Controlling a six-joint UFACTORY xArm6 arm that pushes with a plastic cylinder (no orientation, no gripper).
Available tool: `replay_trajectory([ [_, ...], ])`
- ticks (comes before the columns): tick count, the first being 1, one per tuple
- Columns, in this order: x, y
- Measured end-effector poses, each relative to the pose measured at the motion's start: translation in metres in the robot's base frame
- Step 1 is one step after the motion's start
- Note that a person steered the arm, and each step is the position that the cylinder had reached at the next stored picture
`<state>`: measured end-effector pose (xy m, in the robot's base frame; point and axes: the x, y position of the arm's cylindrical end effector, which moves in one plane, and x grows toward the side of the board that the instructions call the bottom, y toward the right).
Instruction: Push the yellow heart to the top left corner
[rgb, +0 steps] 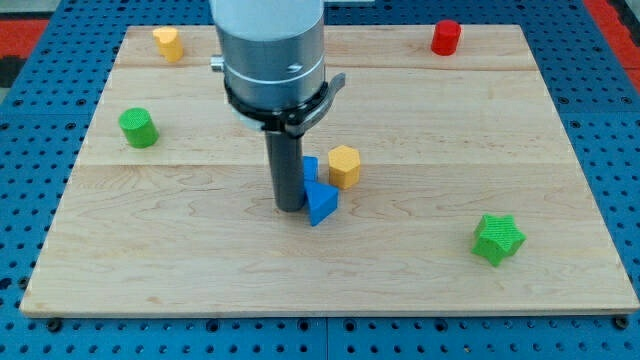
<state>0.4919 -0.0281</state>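
Observation:
The yellow heart lies near the board's top left corner. My tip rests on the board near the middle, far below and to the right of the heart. It touches the left side of a blue triangular block, with a second blue block partly hidden behind the rod. A yellow hexagon stands just right of the blue blocks.
A green cylinder sits at the left side. A red cylinder stands at the top right. A green star lies at the lower right. The wooden board rests on a blue pegboard.

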Motion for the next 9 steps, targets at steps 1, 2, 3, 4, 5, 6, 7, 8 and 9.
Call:
replay_trajectory([
  [1, -0.011, -0.002],
  [2, -0.029, -0.041],
  [3, -0.106, -0.064],
  [4, -0.196, -0.053],
  [5, -0.277, -0.108],
  [6, -0.3, -0.161],
  [7, -0.261, -0.222],
  [8, -0.206, -0.151],
  [9, -0.26, -0.221],
])
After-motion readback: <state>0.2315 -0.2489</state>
